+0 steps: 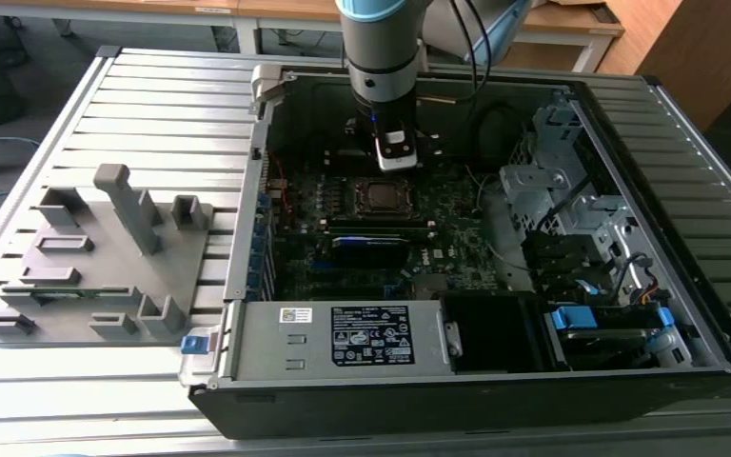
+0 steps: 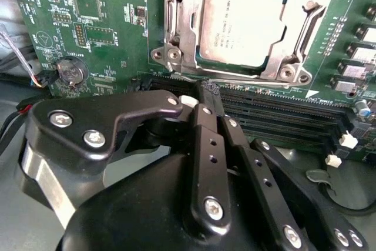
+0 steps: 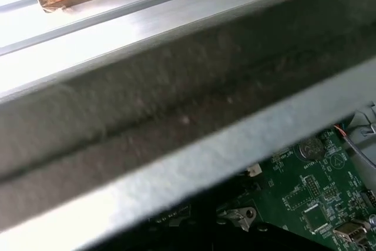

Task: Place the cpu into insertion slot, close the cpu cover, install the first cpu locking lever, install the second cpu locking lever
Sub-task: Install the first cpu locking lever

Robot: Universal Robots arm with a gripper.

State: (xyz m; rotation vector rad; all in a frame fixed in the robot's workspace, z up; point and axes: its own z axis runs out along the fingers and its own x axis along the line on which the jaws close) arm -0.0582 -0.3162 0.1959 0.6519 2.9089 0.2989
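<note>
The arm (image 1: 379, 57) descends near-vertical, with the wrist directed straight down. The gripper (image 2: 210, 95) hangs directly below the wrist. Its black linkage fingers (image 2: 207, 157) are drawn together so that the tips meet, with nothing visible between them. Behind the tips, the outer linkage bars fan apart toward the gripper body.

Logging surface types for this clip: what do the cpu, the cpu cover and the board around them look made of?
The cpu: dull silver-grey metal top, matte, with a soft even sheen. The cpu cover: bare stamped metal, probably steel, brighter, with glints on its edges. The board: green coated circuit laminate, judging by traces and soldered parts.
</note>
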